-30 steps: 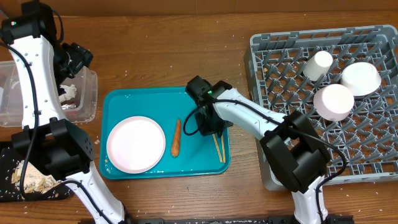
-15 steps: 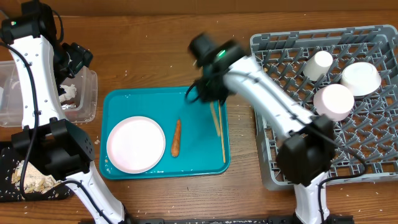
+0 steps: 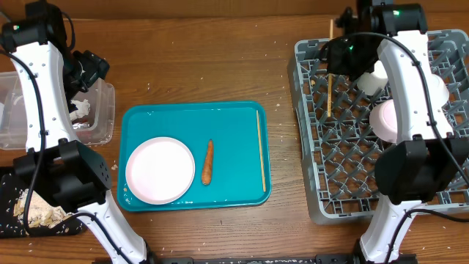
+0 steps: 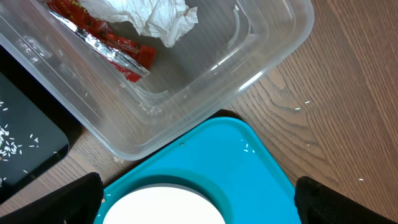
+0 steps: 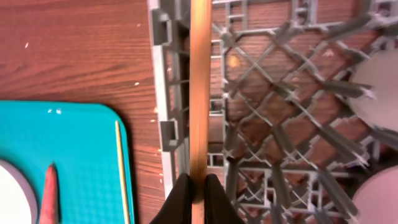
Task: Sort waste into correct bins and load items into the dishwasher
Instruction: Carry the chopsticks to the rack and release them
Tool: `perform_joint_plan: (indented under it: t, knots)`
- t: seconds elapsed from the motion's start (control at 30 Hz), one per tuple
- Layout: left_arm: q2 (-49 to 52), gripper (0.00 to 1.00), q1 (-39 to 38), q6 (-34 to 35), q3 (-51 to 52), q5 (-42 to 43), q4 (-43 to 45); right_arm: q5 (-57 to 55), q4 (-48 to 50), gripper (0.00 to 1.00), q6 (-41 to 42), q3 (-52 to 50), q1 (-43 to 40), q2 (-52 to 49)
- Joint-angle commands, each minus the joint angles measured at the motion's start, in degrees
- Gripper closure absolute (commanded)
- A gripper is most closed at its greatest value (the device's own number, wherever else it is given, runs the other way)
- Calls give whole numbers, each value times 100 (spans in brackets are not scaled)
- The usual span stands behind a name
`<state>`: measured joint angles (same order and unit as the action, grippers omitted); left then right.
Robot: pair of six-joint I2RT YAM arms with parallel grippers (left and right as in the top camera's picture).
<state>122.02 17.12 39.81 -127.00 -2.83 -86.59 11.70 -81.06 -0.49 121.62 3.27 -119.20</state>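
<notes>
My right gripper (image 3: 335,60) (image 5: 198,200) is shut on a wooden chopstick (image 3: 330,88) (image 5: 200,93) and holds it over the left part of the grey dish rack (image 3: 308,147) (image 5: 163,93). The rack holds a white cup (image 3: 375,79) and two bowls, partly hidden by my arm. A second chopstick (image 3: 261,150) (image 5: 121,168), an orange carrot (image 3: 208,163) (image 5: 48,196) and the white plate (image 3: 160,170) lie on the teal tray (image 3: 234,121). My left gripper (image 3: 91,70) (image 4: 199,214) is open and empty above the clear tub (image 4: 249,56), which holds the paper wad (image 4: 155,15) and the red wrapper (image 4: 106,37).
The black tray (image 3: 15,220) (image 4: 25,137) with rice scraps (image 3: 37,209) lies at the front left, beside the tub. Bare wooden table (image 3: 205,59) shows between the teal tray and the rack.
My right gripper has lifted one chopstick off the teal tray and carried it up and right to the rack's left part. The other chopstick stays on the tray. The left arm has not moved.
</notes>
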Motion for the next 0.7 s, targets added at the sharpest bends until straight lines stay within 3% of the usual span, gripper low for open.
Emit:
perform_joint_plan:
  t: [0.0, 0.13, 0.2, 0.27, 0.3, 0.37, 0.67]
  knots:
    - [-83, 0, 11, -127, 15, -74, 4, 232, 216, 96, -343, -378, 46, 52]
    - [-83, 0, 11, -127, 15, -74, 4, 144, 352, 96, -323, -719, 46, -9]
    - [-83, 0, 11, -127, 15, -74, 4, 28, 341, 90, -232, -719, 46, -9]
    - [-83, 0, 11, -127, 15, -74, 4, -55, 330, 81, -227, -717, 46, -7]
    - [-83, 0, 11, -127, 15, -74, 4, -52, 302, 68, -227, -717, 46, -9]
    - [-83, 0, 11, -127, 15, -74, 4, -48, 212, 59, -190, -710, 46, -7]
    - [-83, 0, 11, -127, 15, -74, 4, 588, -529, 56, 52, 87, 81, 245]
